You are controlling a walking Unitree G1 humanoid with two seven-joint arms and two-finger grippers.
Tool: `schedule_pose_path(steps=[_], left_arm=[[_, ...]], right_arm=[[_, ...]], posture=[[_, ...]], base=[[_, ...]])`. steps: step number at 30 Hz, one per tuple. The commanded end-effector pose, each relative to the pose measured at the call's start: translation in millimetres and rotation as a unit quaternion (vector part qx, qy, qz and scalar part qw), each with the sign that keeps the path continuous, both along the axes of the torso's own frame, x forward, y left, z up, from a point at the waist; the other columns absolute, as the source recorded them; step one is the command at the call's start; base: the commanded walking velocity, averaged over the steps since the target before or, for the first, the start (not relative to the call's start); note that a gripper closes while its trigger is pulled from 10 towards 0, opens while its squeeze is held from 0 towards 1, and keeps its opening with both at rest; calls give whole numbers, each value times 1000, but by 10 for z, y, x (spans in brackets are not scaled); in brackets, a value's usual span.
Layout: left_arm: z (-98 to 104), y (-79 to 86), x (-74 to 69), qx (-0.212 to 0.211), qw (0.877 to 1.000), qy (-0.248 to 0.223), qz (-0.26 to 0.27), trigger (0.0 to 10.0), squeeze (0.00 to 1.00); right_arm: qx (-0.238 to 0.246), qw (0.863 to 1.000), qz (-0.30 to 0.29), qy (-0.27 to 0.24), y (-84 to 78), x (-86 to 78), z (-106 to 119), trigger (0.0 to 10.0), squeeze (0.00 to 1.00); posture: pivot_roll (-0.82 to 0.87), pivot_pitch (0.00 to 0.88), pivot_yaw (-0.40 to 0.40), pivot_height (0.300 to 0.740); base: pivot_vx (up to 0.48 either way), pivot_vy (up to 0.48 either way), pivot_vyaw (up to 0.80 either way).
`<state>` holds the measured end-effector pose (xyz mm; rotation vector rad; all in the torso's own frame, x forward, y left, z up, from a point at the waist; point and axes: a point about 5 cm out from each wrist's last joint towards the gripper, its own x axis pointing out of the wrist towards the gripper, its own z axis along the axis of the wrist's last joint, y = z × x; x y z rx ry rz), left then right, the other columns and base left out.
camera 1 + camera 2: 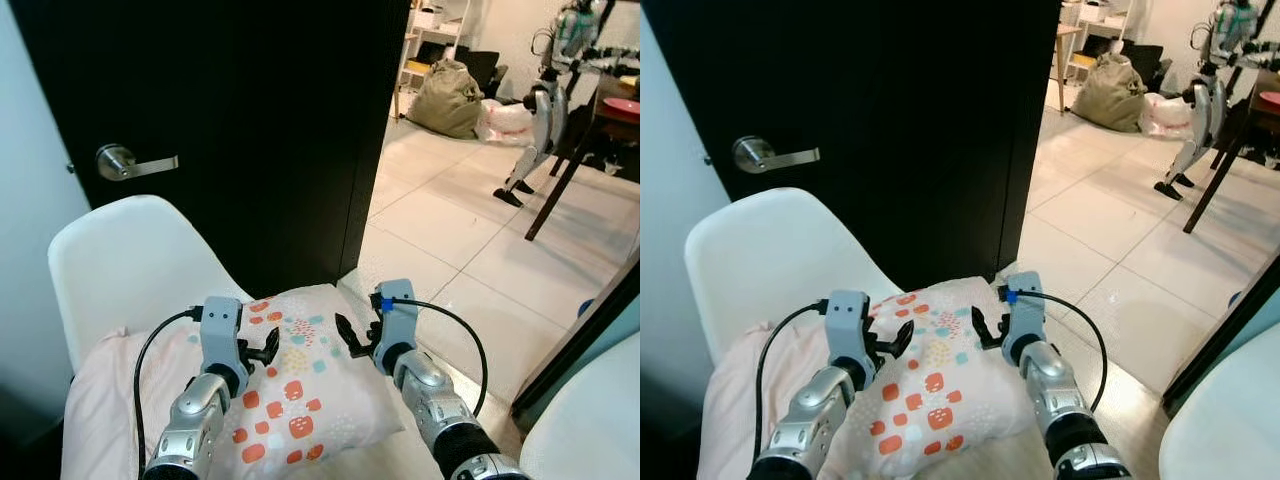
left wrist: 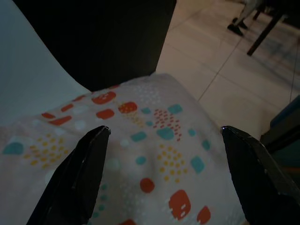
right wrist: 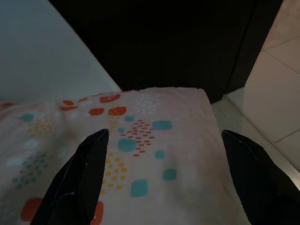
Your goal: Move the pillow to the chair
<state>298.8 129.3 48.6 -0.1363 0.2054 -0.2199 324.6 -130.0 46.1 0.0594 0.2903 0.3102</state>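
Observation:
A pale pink pillow (image 1: 300, 390) printed with orange and teal patches lies on the seat of a white plastic chair (image 1: 125, 260), its far corner reaching the seat's front edge by the door. Both grippers hover just above it. My left gripper (image 1: 268, 350) stands open over the pillow's middle, and the wrist view shows its fingers (image 2: 77, 176) spread wide over the pattern (image 2: 154, 140). My right gripper (image 1: 348, 337) is open too, above the pillow's right edge (image 3: 154, 136), with nothing between its fingers (image 3: 79, 173).
A black door (image 1: 240, 130) with a silver lever handle (image 1: 135, 160) stands right behind the chair. To the right, tiled floor (image 1: 470, 230) runs toward a two-legged robot, a dark table leg (image 1: 560, 180) and an olive bag (image 1: 448, 97). Another white chair (image 1: 590, 420) is at lower right.

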Motion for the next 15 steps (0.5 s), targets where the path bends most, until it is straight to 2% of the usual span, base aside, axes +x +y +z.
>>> schedule_pose_path(steps=[1, 8, 10, 15], left_arm=[[29, -44, 41, 6, 1000, -8, -12, 10000, 0], [21, -156, 62, 26, 999, -6, -23, 10000, 0], [-62, -196, 36, 34, 999, 8, -21, 10000, 0], [-120, -271, 14, 13, 999, 29, -20, 10000, 0]], right_arm=[[-5, 1000, 2, 0, -11, 13, -4, 10000, 0], [16, 1000, -15, 17, -6, 59, -18, 10000, 0], [19, 1000, -11, 18, 60, 103, 15, 10000, 0], [30, 1000, -5, 6, 110, 181, 116, 10000, 0]], posture=[[43, 8, -147, 740], [121, 0, -151, 740], [145, 0, -153, 740], [168, 0, -153, 740]], base=[[0, 0, 0], [0, 0, 0], [0, 0, 0], [0, 0, 0]])
